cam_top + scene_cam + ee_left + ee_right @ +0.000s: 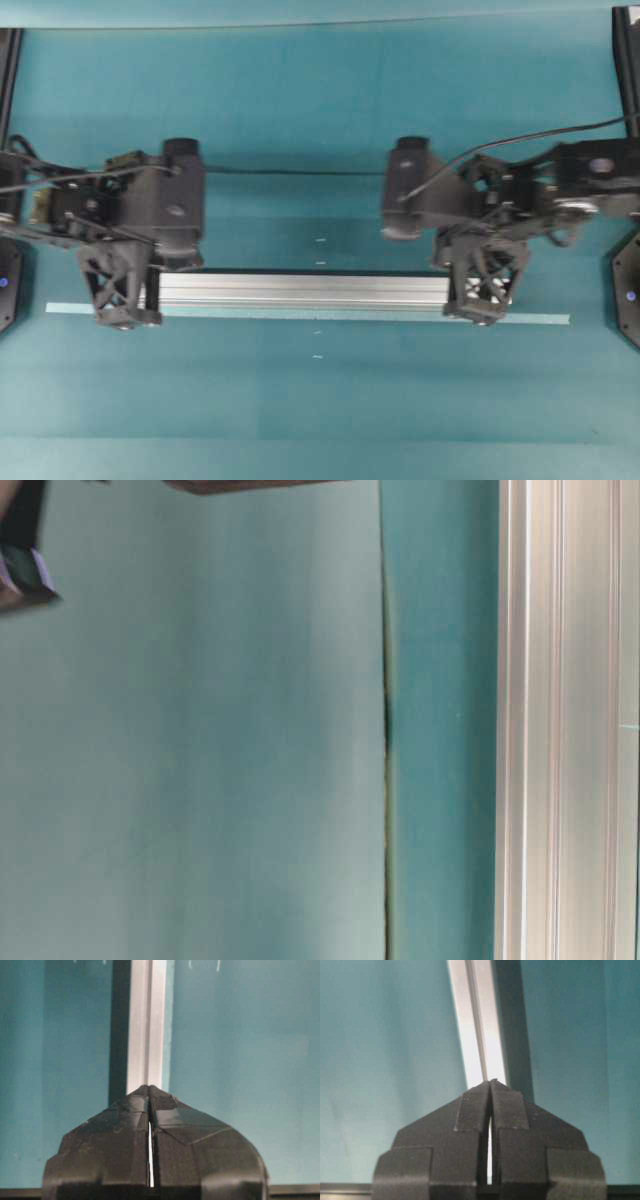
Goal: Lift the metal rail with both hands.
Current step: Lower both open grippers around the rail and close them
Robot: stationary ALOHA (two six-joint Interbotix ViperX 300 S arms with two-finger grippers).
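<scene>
Both arms reach inward and angle down, left fingers [122, 300] and right fingers [484, 297] pressed together over opposite ends of the metal rail [300, 290].

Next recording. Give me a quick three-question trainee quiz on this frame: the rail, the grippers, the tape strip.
1. True or false: the metal rail lies parallel to the pale-blue tape strip.
2. The left gripper is: A) wide open, B) shut, C) out of view?
3. Fill in: the right gripper is above the rail's ___ end in the overhead view.

Key: 1 true; 2 B; 3 right.
</scene>
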